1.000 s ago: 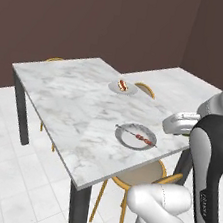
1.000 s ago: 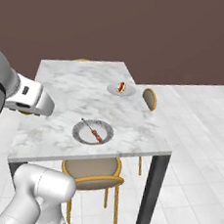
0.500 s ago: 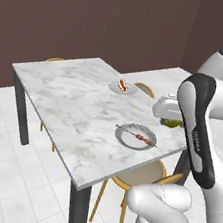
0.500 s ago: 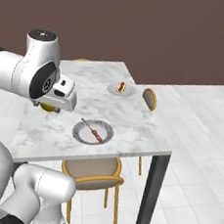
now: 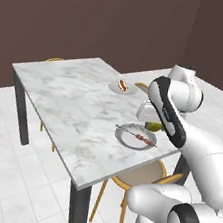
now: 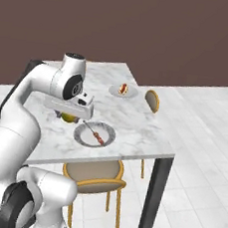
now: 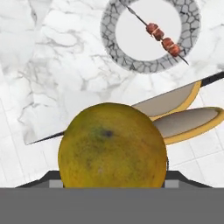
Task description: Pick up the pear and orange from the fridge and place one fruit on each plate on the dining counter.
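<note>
My gripper (image 5: 151, 120) (image 6: 72, 113) is shut on the pear (image 7: 112, 151), a rounded yellow-orange fruit with olive shading (image 5: 155, 126) (image 6: 68, 117). It hangs just above the near edge of the marble dining counter (image 5: 74, 103) (image 6: 134, 128) (image 7: 52, 65), beside a grey plate (image 5: 124, 138) (image 6: 81, 135) (image 7: 109, 30) that bears a skewer. A second plate (image 5: 114, 87) (image 6: 113, 91) with a red-and-yellow food piece lies farther back. The orange and the fridge are out of view.
A gold-legged stool (image 5: 139, 176) (image 6: 92, 172) (image 7: 183, 122) is tucked under the counter's near edge, below the pear. Other stools (image 5: 55, 59) (image 6: 151, 100) stand at the far sides. White tiled floor surrounds the counter, with a dark wall behind.
The arm has swung in from the counter's side and now reaches over its near edge, carrying the pear closer to the skewer plate. Plates and stools have not moved.
</note>
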Tool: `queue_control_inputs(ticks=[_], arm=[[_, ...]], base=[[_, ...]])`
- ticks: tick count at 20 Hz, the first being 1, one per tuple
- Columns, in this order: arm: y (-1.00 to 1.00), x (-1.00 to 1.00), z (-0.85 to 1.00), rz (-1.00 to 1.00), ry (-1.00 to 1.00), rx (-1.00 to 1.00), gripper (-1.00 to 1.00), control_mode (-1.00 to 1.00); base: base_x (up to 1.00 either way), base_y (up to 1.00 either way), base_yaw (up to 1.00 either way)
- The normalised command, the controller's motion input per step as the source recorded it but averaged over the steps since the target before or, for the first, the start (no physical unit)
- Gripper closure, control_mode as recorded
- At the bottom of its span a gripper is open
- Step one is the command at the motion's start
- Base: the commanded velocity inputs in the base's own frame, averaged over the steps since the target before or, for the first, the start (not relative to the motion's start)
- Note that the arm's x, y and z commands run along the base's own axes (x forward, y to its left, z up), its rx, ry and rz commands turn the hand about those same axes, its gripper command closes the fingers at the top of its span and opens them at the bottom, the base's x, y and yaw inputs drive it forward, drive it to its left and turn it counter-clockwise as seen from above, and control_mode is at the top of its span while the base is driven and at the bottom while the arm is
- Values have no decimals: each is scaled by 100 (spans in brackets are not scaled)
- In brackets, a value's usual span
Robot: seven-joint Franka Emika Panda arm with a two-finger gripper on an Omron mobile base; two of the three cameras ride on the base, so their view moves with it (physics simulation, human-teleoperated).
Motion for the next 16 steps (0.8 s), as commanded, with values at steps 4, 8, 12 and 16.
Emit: queue_control_inputs(ticks=[4, 8, 12, 16], arm=[[0, 69, -71, -7, -6, -12, 100, -100], [0, 20, -48, -20, -12, -5, 100, -100], [0, 21, -49, -24, -11, -1, 100, -100], [1, 57, -43, -25, -4, 0, 100, -100]], base=[[0, 0, 0], [0, 0, 0], [0, 0, 0], [0, 0, 0]])
